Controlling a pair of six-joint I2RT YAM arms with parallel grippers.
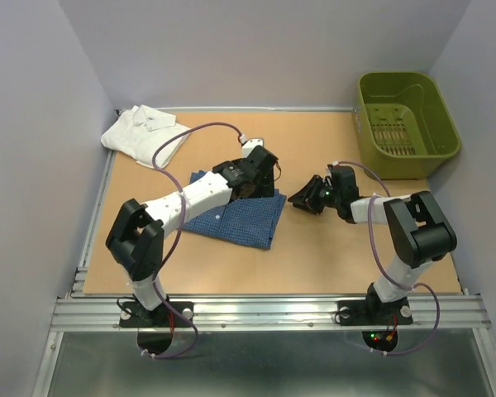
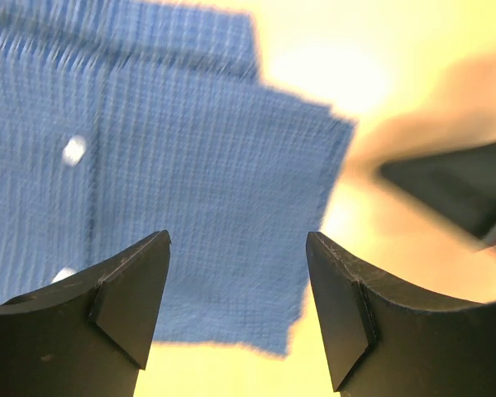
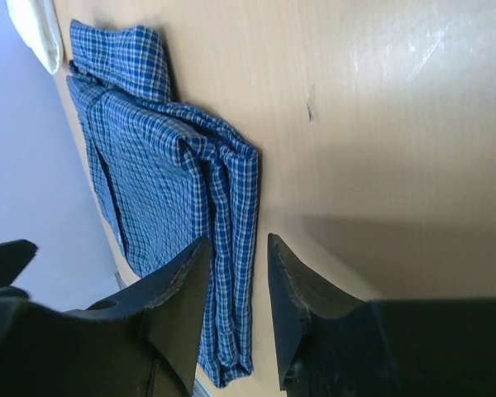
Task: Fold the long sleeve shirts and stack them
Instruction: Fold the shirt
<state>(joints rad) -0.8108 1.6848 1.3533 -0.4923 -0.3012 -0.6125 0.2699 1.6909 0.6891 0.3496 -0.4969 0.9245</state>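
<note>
Over the table, seen from above, the dark blue checked shirt [image 1: 244, 217] lies folded flat near the middle of the wooden table [image 1: 331, 248]. The left gripper [image 1: 260, 184] hangs above its far right part. The right gripper [image 1: 300, 201] sits just beside the shirt's right edge. The white shirt [image 1: 145, 132] is bunched in the far left corner, well apart, and the olive-green basket [image 1: 405, 124] stands at the far right.

From the left wrist, the fingers [image 2: 124, 306] stand wide apart with nothing between them, blurred blue cloth beneath.

From the right wrist, the fingers [image 3: 178, 298] are a narrow gap apart, clamped on nothing, with the folded shirt stretching away beyond them.
</note>
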